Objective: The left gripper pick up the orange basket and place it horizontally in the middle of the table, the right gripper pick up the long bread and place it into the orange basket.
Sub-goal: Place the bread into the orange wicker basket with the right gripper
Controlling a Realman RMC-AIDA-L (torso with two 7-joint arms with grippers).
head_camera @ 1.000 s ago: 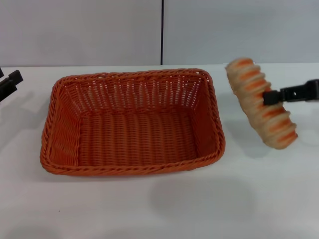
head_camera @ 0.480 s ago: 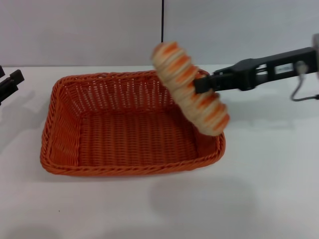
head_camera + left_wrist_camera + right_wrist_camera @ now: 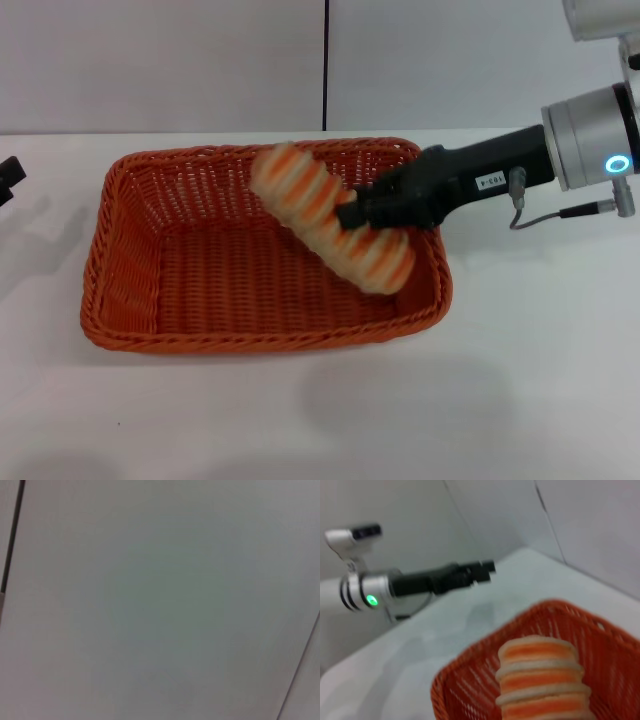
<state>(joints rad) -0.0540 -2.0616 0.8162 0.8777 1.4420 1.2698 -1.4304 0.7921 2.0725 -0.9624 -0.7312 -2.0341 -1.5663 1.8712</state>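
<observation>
**Bread held above basket**

The long bread (image 3: pixel 330 230) is clamped in the right hand (image 3: pixel 352 215), tilted over the orange basket (image 3: pixel 130 290) at mid-counter (image 3: pixel 540 400). If released tilted, it could be left propped on the rim. The left hand (image 3: pixel 8 178) is parked at the counter's left edge; it is empty, but how far it is open cannot be told.

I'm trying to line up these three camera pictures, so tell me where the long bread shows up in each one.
Head view: the long bread hangs tilted over the orange basket, held by the right gripper.
Left wrist view: not in it.
Right wrist view: the long bread fills the lower middle, end-on, above the basket.
Shared landmark: the orange basket's braided rim, seen in head and right wrist views.
</observation>
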